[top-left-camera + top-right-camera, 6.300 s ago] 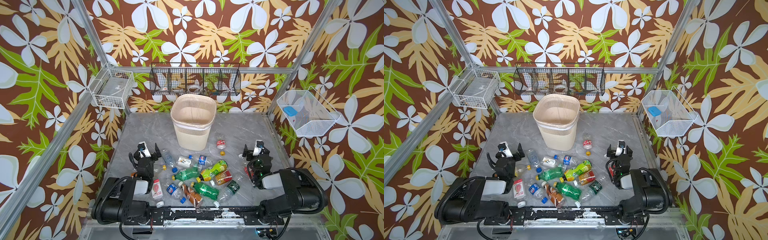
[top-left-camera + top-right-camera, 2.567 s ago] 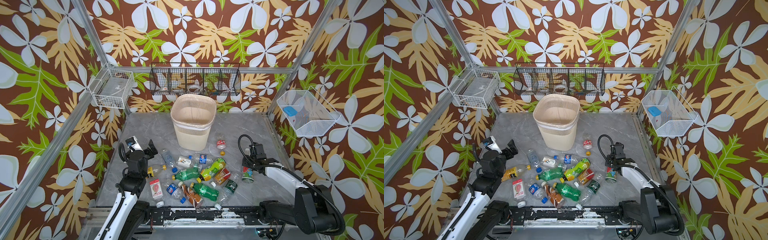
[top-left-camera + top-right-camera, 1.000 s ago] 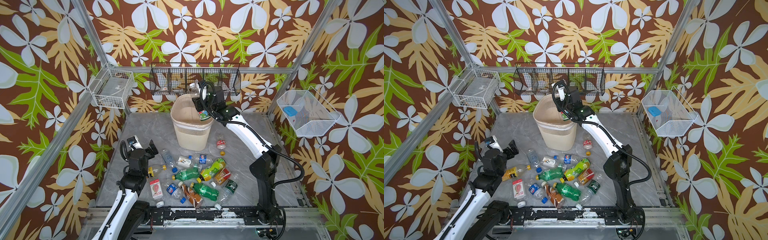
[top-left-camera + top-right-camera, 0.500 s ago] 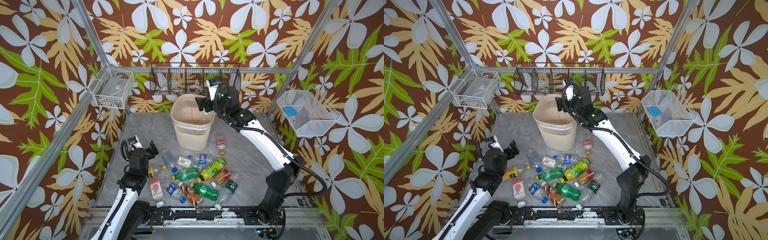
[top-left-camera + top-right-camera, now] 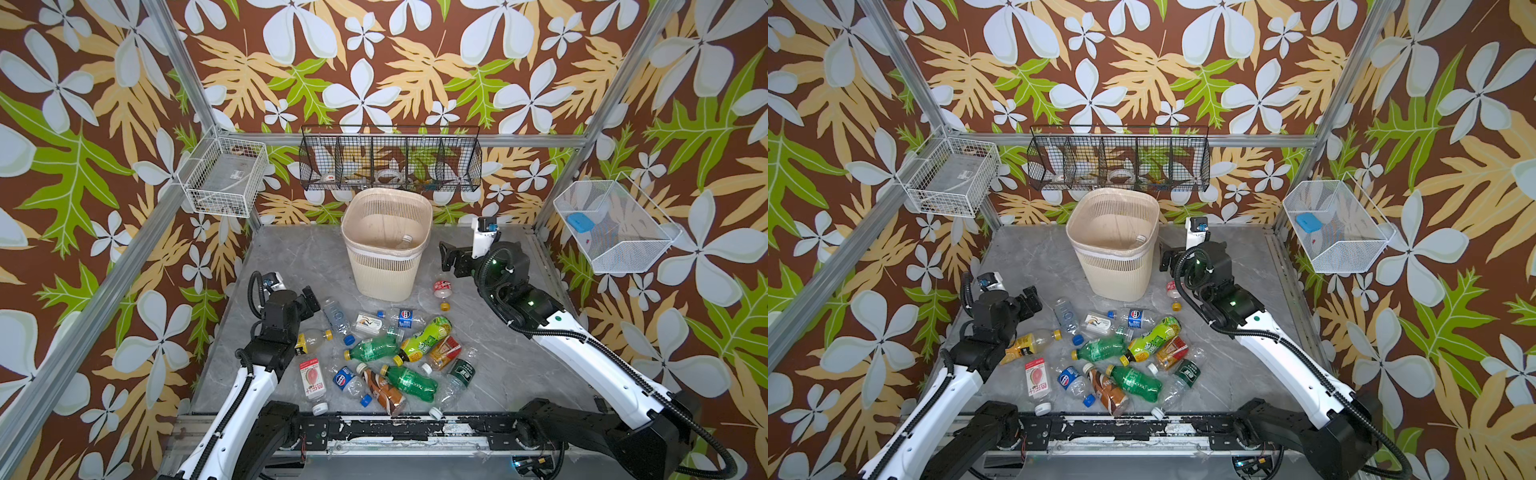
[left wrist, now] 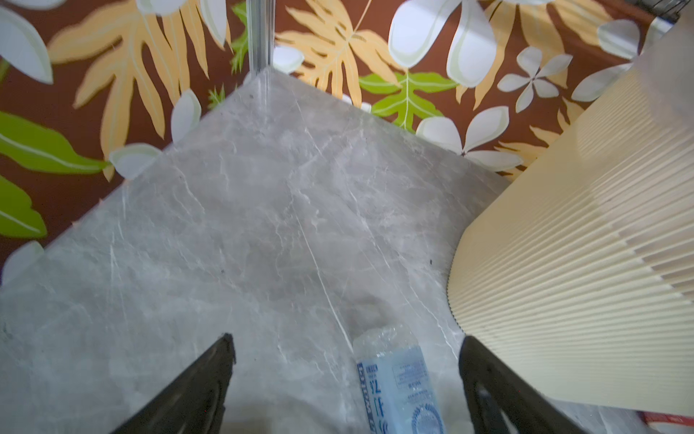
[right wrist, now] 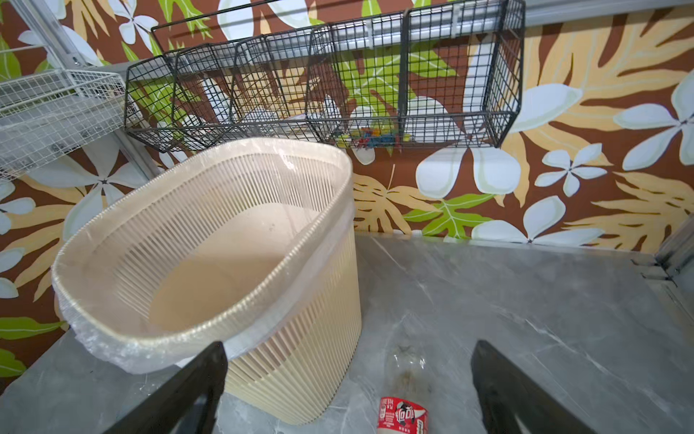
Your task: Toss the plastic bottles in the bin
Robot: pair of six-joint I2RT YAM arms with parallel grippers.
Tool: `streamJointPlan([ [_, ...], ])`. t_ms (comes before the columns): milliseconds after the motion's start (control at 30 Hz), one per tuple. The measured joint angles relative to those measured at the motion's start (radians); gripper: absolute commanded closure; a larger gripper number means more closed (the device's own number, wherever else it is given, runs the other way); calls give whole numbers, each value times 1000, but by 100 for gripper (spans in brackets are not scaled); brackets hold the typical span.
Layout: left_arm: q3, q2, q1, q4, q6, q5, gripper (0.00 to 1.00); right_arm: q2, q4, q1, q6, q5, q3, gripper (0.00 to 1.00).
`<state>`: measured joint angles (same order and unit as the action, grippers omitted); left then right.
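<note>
Right hand [image 5: 449, 258] wide, empty, beside tall beige slotted plastic bin [image 5: 384, 270]; left hand [image 5: 308, 300] wide too. Clear white-capped bottle [image 5: 403, 242] prob. inside bin; other plastic bottles [image 5: 409, 380] on grey marble table [image 5: 291, 266].

FREE: worktop [image 5: 291, 262] lay bare left of the bin [image 5: 386, 270] and along the frame's right side | BLOCKED: bin stood centre-back, black wire rack [image 5: 390, 158] hung close behind and above its rim | plastic bottles [image 5: 409, 380] littered lower centre; red-labelled bottle [image 5: 441, 288] lay beside the bin's lower right.
</note>
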<state>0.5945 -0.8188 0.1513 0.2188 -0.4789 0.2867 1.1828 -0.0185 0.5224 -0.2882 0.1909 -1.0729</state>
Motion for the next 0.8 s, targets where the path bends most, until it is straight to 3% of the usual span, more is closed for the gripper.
streamJointPlan([
  [267,19,-7,2,274,-223,-121,20,16,-12,-13,-18,-4,-2,0],
  [400,37,15,62,408,-319,-158,23,22,-11,-14,-22,-11,-3,1],
  [600,28,89,169,566,-440,-155,24,7,3,-14,-23,-29,8,0],
  [800,6,198,182,727,-514,-140,26,-5,22,-24,-26,-33,19,0],
])
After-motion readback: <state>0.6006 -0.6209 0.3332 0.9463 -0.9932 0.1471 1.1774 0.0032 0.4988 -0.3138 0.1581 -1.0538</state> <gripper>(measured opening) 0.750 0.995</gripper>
